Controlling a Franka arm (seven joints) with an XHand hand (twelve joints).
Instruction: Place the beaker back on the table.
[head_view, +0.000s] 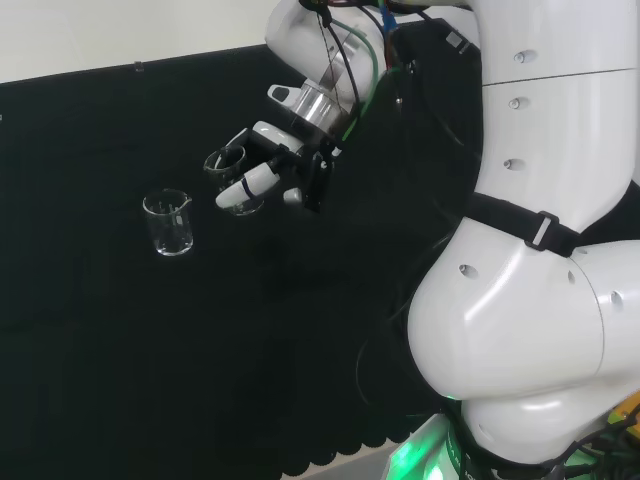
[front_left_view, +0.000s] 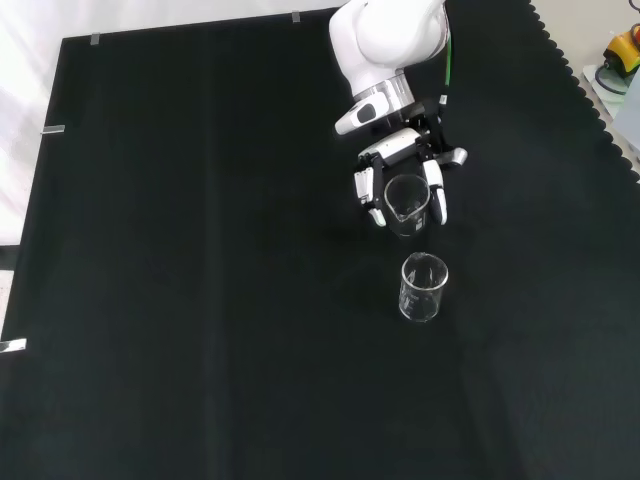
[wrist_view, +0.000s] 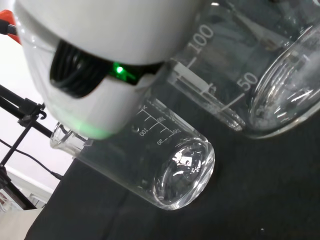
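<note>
The beaker is up in the hand, its clear glass wall caught between curled fingers on either side, with the mouth and little spout uppermost in the front view. From the head view it looks to hang above the black cloth rather than rest on it, though with glass this clear I can't swear to the gap. A second beaker stands upright on the cloth just on the near side of the held one in the front view, to its left in the head view; the two are apart but close. I'd judge the held beaker light, stiff and slick, the sort of thing that slides in a grip and chips if it knocks its neighbour or lands on an edge. Holding it by the wall below the rim, as the fingers do, seems right. Setting it down calls for a level base and a spot clear of the other beaker, whose base looms large in the wrist view.
</note>
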